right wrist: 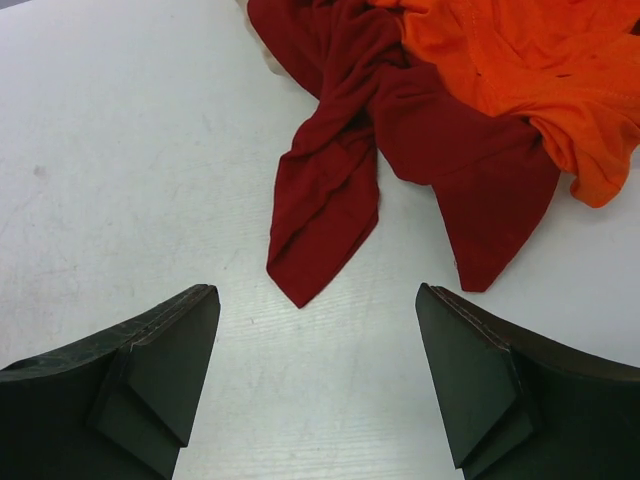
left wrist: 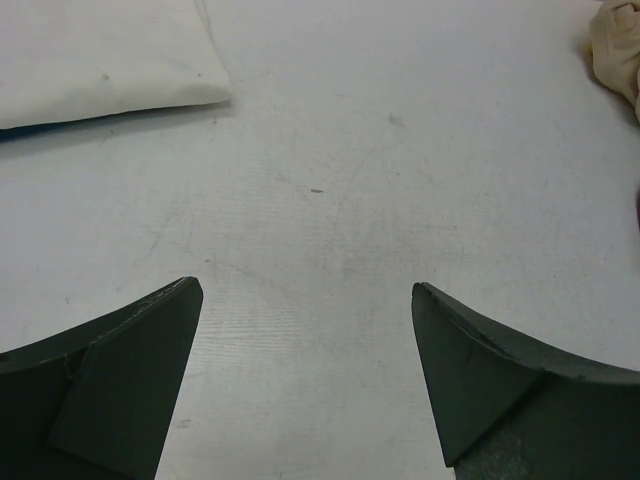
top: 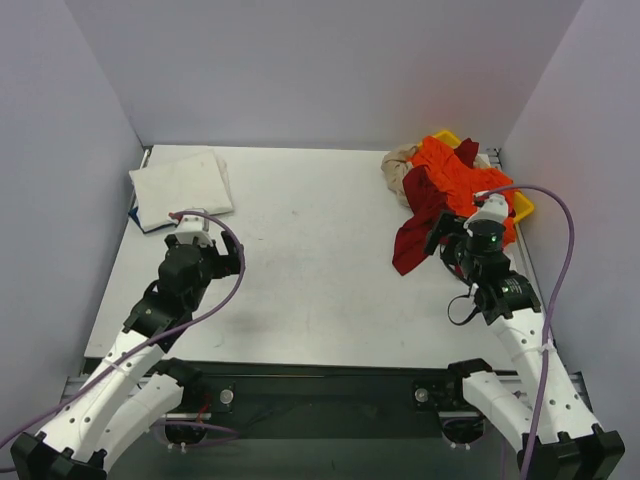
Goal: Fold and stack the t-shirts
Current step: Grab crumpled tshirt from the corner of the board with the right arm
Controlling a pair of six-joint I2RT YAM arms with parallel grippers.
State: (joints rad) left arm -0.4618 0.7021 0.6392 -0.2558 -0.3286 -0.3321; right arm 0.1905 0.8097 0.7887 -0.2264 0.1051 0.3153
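Tabletop (top: 320, 290), pale grey, flat and scuffed, fills most of what we see, boxed in by plain white walls (top: 330, 60). Two white jointed arms rise from its near edge, the left arm (top: 120, 360) reaching toward the far left and the right arm (top: 520, 330) toward the far right.

At the far right corner we find a loose heap of cloth. The bright orange t-shirt (top: 455, 172) lies crumpled on top. The dark red t-shirt (top: 418, 215) is tangled under it and spills onto the table toward the middle. The beige t-shirt (top: 398, 165) is bunched at the heap's far left edge. A yellow plastic tray (top: 523, 208) peeks out from beneath the heap at its right and far sides.

At the far left corner the white t-shirt (top: 180, 187) lies folded into a flat rectangle, with a thin blue edge showing under its near side.

We see the left gripper (left wrist: 305, 290) spread wide with nothing between its dark fingers, over bare table just short of the white t-shirt. The right gripper (right wrist: 315, 292) is likewise spread wide and holds nothing, with the pointed ends of the dark red t-shirt just ahead of it, not touching.
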